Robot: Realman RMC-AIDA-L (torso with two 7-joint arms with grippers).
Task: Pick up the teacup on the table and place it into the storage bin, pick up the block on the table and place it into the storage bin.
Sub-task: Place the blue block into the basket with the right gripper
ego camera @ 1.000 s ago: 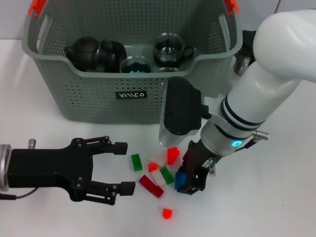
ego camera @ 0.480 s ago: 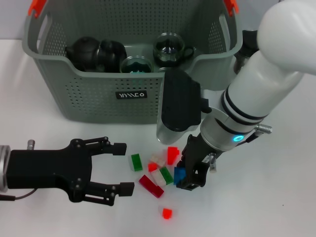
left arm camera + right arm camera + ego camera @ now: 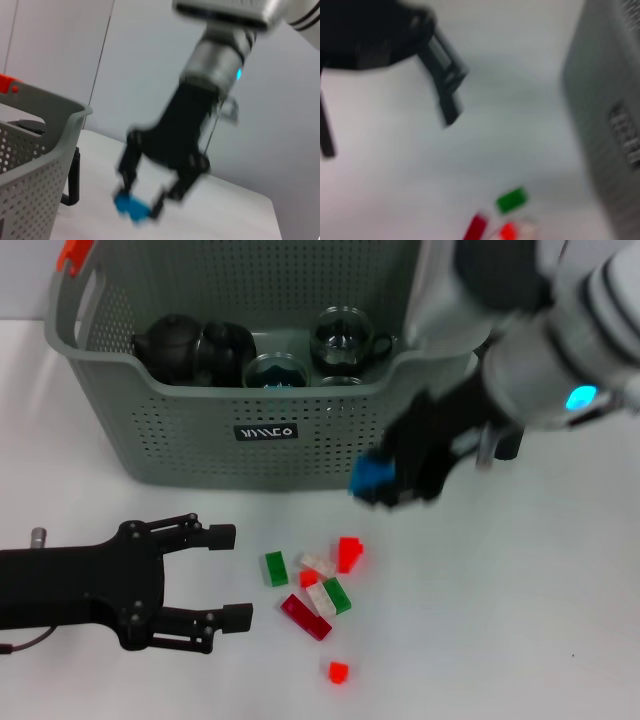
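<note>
My left gripper point(image 3: 228, 575), jaws apart, well above the table point(image 3: 520, 620) beside loose blocks point(image 3: 318, 585). My right gripper point(image 3: 385, 483) clamped on blue block point(image 3: 372, 476), raised before storage bin point(image 3: 180, 430) front wall. Teacups point(image 3: 345, 338) inside bin.
</note>
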